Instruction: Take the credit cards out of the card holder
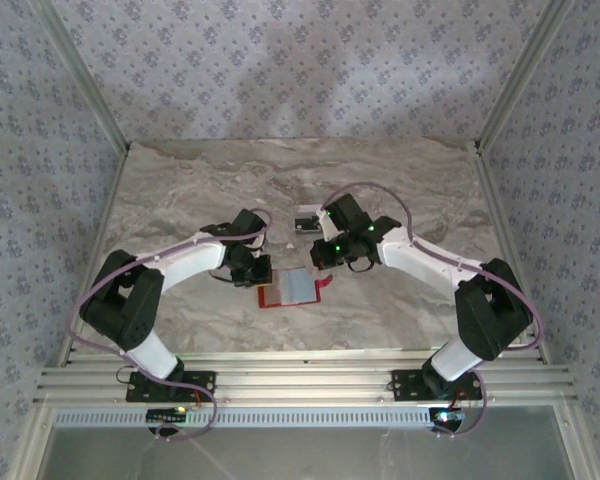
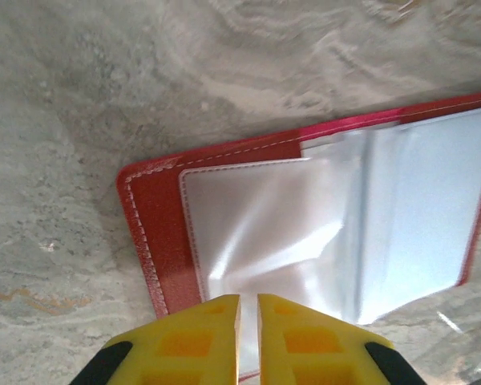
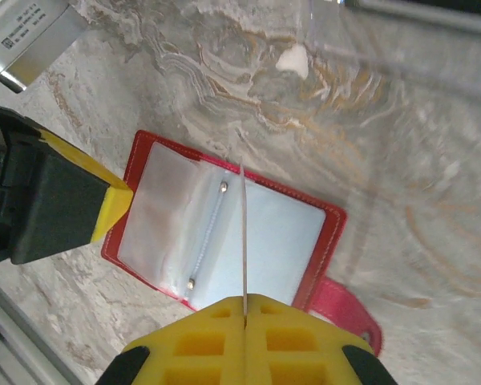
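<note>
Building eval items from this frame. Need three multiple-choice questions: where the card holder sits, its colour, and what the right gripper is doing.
1. Where is the card holder?
A) at the table's far edge
B) on the table, between the left gripper and the right gripper
C) on the rail by the arm bases

2. What colour is its cover?
A) red
B) blue
C) black

3. What is the right gripper's state?
A) open over bare table
B) shut on the snap tab
C) shut on a credit card

Answers:
1 B: the top view shows it lying open between both grippers.
2 A: a red border surrounds the clear sleeves in both wrist views.
3 C: the right wrist view shows the yellow fingers closed on a thin card seen edge-on.
</note>
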### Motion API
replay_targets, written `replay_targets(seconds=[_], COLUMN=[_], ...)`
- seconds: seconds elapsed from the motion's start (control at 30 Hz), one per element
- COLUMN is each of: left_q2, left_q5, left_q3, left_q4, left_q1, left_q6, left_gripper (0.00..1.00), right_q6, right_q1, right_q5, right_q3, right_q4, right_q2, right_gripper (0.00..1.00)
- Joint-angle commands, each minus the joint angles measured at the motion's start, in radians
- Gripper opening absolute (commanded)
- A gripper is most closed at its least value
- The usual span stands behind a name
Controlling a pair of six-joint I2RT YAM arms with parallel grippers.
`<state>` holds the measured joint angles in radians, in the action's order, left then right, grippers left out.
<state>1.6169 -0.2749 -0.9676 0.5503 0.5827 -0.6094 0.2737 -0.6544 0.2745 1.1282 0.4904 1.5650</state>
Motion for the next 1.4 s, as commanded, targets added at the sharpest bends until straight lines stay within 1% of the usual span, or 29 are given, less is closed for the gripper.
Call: replay_targets(seconds=[0.0,0.07,0.2,0.37,0.47,0.6,0.77,1.0,1.2,1.37], left_q2=[-0.044,-0.054,-0.090,-0.139,-0.163,-0.200,-0.241,-0.273,-0.290,-0.293], left_q5=[0.015,0.021,0.054,0.057,0.055,0.056,0.051,0.052,0.054,0.054], left_q3=[-0.034,-0.034,-0.016,0.029,0.052,0.086,0.128,0.144,0.158,0.158], left_q4=[0.033,0.030,0.023,0.004,0.002,0.005,0.004,0.025,0.037,0.042], left_q1=[-0.005,-0.005,-0.006,-0.030,-0.051,-0.085,-0.120,-0.138,-0.150,-0.156], left_q6=[0.019,0.020,0.031,0.037,0.039,0.045,0.048,0.050,0.048,0.047], left_gripper=[0.15,0.18,0.24,0.30,0.32,0.32,0.33,0.34,0.35,0.35], right_q6=[-0.314,-0.434,-0.691,-0.967,-1.094,-1.212,-1.306,-1.377,-1.410,-1.420], right_q1=[0.007,0.001,0.006,0.027,0.045,0.075,0.095,0.109,0.117,0.124], right_q5=[-0.105,-0.151,-0.185,-0.218,-0.223,-0.208,-0.197,-0.189,-0.193,-0.194], right_q3=[0.114,0.153,0.245,0.351,0.436,0.569,0.741,0.975,1.081,1.101], right_q4=[0.196,0.222,0.305,0.371,0.403,0.454,0.514,0.587,0.615,0.614], right_q2=[0.037,0.052,0.090,0.160,0.217,0.305,0.425,0.583,0.674,0.713], right_gripper=[0.00,0.00,0.00,0.00,0.00,0.00,0.00,0.00,0.00,0.00])
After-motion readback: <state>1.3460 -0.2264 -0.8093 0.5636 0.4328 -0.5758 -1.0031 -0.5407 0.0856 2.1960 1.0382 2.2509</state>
